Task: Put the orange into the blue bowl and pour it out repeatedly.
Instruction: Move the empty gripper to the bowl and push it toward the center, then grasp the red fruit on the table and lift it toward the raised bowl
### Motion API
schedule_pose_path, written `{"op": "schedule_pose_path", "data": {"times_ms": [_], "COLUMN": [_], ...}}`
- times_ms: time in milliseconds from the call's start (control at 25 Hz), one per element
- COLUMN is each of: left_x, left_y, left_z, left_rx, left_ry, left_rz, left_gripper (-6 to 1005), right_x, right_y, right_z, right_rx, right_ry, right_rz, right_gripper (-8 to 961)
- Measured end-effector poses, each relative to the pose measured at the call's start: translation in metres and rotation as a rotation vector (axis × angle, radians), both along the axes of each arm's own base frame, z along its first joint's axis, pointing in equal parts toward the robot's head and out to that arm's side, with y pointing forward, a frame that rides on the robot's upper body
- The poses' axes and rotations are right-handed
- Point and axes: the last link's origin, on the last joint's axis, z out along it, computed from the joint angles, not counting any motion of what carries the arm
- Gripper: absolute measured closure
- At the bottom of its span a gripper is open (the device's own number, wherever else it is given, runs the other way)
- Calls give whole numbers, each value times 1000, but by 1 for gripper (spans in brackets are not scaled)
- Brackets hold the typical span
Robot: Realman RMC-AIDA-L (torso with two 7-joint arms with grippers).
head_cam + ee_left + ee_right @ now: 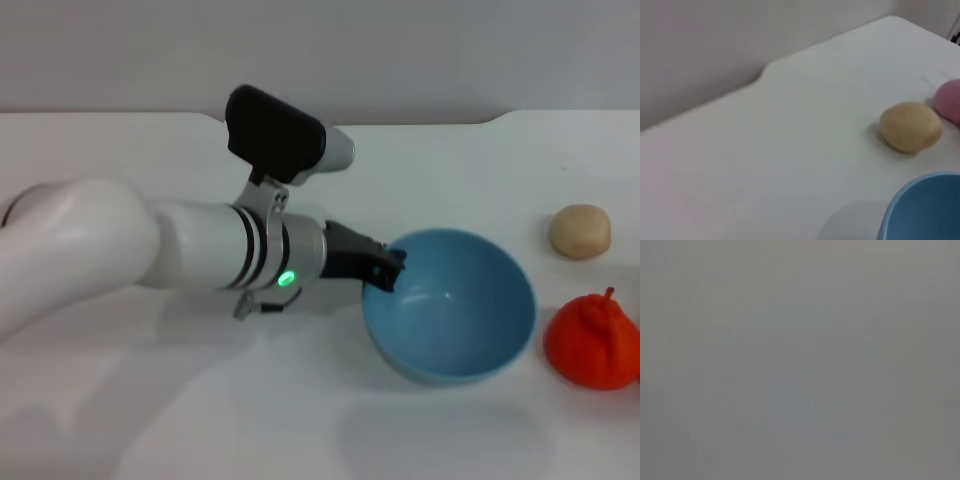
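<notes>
The blue bowl (450, 305) sits on the white table, tipped so its plain, empty inside faces me. My left gripper (384, 268) reaches in from the left and is shut on the bowl's left rim. The orange (592, 342), red-orange and lumpy with a small stem, lies on the table just right of the bowl, apart from it. In the left wrist view the bowl's rim (922, 207) fills the lower corner, and a pinkish round edge (950, 100) of another thing shows at the frame's side. My right gripper is out of view; its wrist view is plain grey.
A smaller beige round lump (579, 231) rests behind the orange near the table's right side, also visible as the beige lump (910, 126) in the left wrist view. The table's back edge (500, 118) meets a grey wall.
</notes>
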Motion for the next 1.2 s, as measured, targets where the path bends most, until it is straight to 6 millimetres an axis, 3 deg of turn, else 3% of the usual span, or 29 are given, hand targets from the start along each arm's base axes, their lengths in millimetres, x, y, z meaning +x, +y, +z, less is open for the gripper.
{"op": "schedule_pose_path", "data": {"times_ms": [280, 440, 640, 800, 840, 1040, 1200], "left_x": [11, 16, 16, 13, 13, 9, 8], "left_y": [32, 54, 67, 72, 72, 73, 76], "left_z": [33, 58, 73, 75, 75, 74, 79], "left_rx": [86, 148, 193, 191, 191, 191, 195], "left_ry": [43, 66, 82, 117, 117, 143, 139], "left_rz": [-49, -51, -47, -43, -43, -44, -26], "left_gripper": [999, 1000, 1000, 1001, 1001, 1001, 1000], "right_x": [1, -3, -8, -22, -33, -63, -80], "right_y": [1, 11, 46, 72, 83, 90, 90], "right_z": [-2, 4, 25, 51, 66, 86, 88], "right_rx": [-31, -133, -426, -680, -794, -1010, -1241], "right_ry": [35, 126, 178, 137, 109, -24, -50], "right_rz": [14, 119, 171, 118, 77, 47, -58], "right_gripper": [279, 280, 280, 281, 281, 280, 280]}}
